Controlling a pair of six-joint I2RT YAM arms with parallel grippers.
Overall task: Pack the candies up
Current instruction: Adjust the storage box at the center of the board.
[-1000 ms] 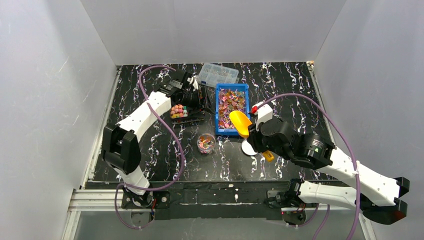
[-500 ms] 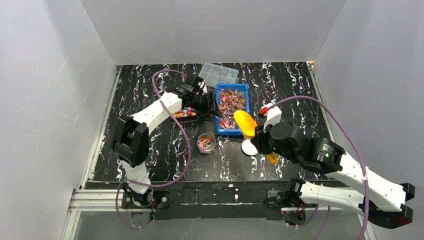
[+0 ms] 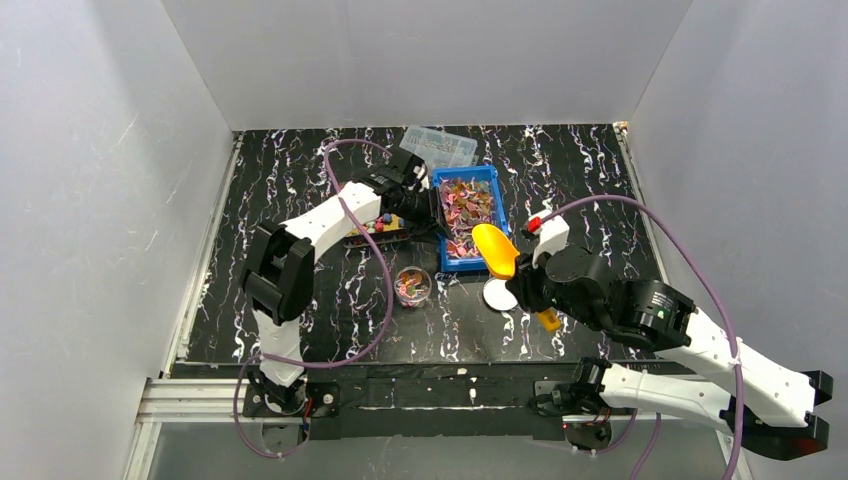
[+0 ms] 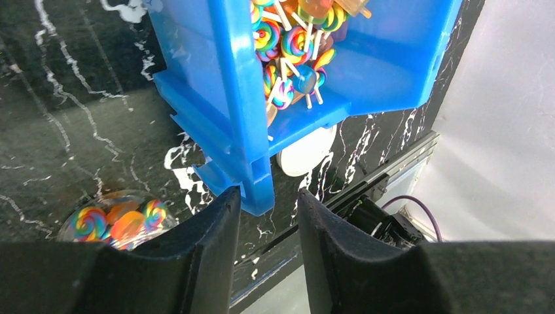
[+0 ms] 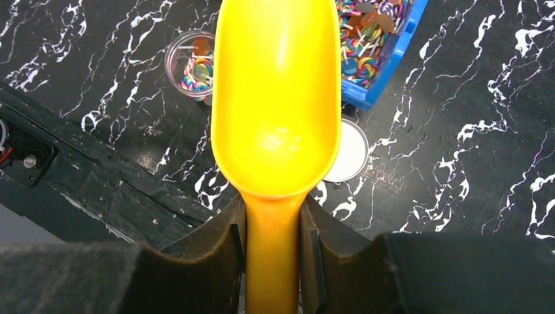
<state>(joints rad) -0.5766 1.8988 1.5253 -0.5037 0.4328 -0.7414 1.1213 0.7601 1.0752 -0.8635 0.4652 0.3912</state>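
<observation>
L gripper (image 4: 268, 196) sits at the near-left corner of the blue plastic open bin (image 4: 229, 65); its two black fingers (image 4: 209, 248) stand parted astride the bin's left wall, one outside and one inside; the outer finger looks to touch the wall, w/ a strip of table showing betw. the wall and the inner one, so not clamped as far as the wrist view shows.

The candies (image 4: 288, 46), rainbow-swirl lollies on white sticks plus shiny wrapped pcs, lie heaped inside that bin, spread along its length; more of them sit in a small clear round jar (image 3: 412, 286) standing on the black white-veined table (image 3: 300, 200), just near-left of the bin and apart from it.

R gripper (image 5: 273, 206) is pressed onto the handle of a yellow plastic scoop (image 5: 278, 98); handle pinched betw. both pads, bowl pointing away from the wrist; in the top view the scoop hangs at the bin's near-right corner, above a flat white round lid (image 5: 350, 154) lying on the table just beside the bin.

Left of the bin, partly under the L arm, a black tray (image 3: 380, 232) holds small chunky coloured pcs; behind the bin a clear compartment box (image 3: 440, 148) lies by the back wall.
</observation>
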